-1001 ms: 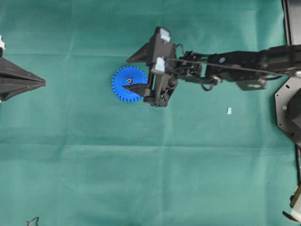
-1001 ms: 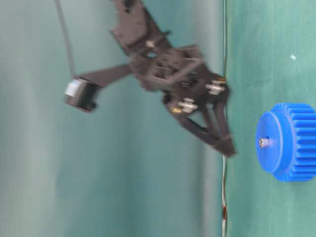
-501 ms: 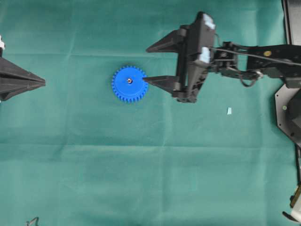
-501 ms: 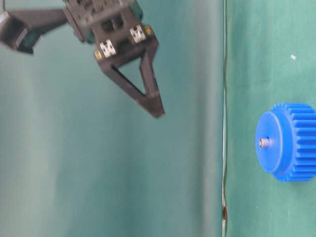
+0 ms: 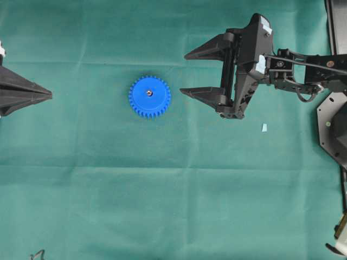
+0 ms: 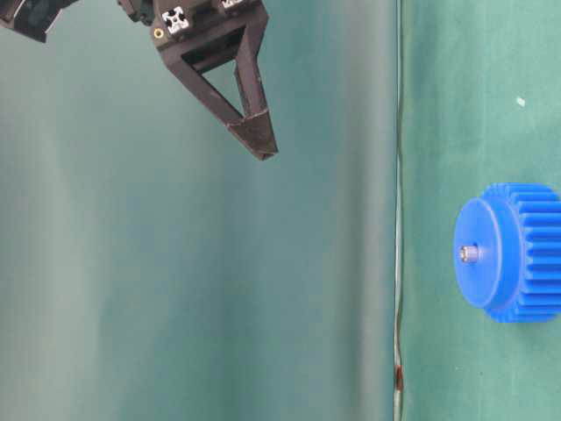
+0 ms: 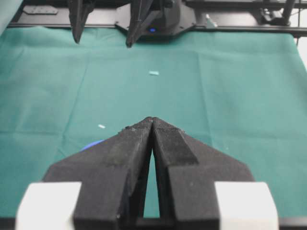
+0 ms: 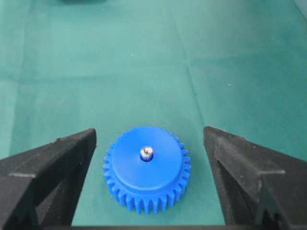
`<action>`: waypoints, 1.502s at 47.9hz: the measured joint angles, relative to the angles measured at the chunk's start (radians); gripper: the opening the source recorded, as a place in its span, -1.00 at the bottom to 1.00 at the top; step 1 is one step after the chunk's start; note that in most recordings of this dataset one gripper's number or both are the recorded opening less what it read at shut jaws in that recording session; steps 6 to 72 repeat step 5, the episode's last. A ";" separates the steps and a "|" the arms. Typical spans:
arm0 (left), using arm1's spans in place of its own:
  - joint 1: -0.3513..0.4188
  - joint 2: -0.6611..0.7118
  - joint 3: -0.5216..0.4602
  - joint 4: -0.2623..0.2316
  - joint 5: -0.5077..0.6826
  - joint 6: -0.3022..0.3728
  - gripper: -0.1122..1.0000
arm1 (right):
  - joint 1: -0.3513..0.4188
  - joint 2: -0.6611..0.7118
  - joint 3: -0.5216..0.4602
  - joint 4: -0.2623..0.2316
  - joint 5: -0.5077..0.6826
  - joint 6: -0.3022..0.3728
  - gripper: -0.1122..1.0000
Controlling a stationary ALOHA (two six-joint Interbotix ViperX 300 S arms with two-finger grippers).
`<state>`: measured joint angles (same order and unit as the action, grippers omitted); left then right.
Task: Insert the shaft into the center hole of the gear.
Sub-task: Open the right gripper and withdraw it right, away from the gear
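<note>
The blue gear (image 5: 149,96) lies flat on the green cloth. The silvery shaft (image 5: 149,92) stands upright in its center hole, its tip poking above the hub (image 8: 146,153) (image 6: 470,253). My right gripper (image 5: 184,73) hangs open and empty to the right of the gear, raised well above the cloth, one finger (image 6: 259,145) showing high in the table-level view. From its wrist camera the gear (image 8: 146,170) sits between the spread fingers, apart from both. My left gripper (image 5: 50,95) rests shut and empty at the far left; its tips (image 7: 152,119) meet, hiding most of the gear (image 7: 91,145).
A small pale blue scrap (image 5: 264,128) lies on the cloth right of the right gripper, also seen from the left wrist as a scrap (image 7: 154,73). Black arm bases and frame (image 5: 332,124) line the right edge.
My right gripper has drawn back to the right and risen away from the gear, staying open. The shaft stays standing in the gear. The left arm has not moved.
</note>
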<state>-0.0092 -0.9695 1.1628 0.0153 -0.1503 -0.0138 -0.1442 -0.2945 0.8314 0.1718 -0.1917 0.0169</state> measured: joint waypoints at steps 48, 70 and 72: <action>0.000 0.000 0.000 0.000 0.000 0.000 -0.80 | 0.000 0.000 0.002 0.000 0.000 0.000 0.84; 0.000 0.000 0.000 0.000 0.000 0.000 -0.80 | 0.000 0.000 0.002 0.000 0.000 0.000 0.84; 0.000 0.000 0.000 0.000 0.000 0.000 -0.80 | 0.000 0.000 0.002 0.000 0.000 0.000 0.84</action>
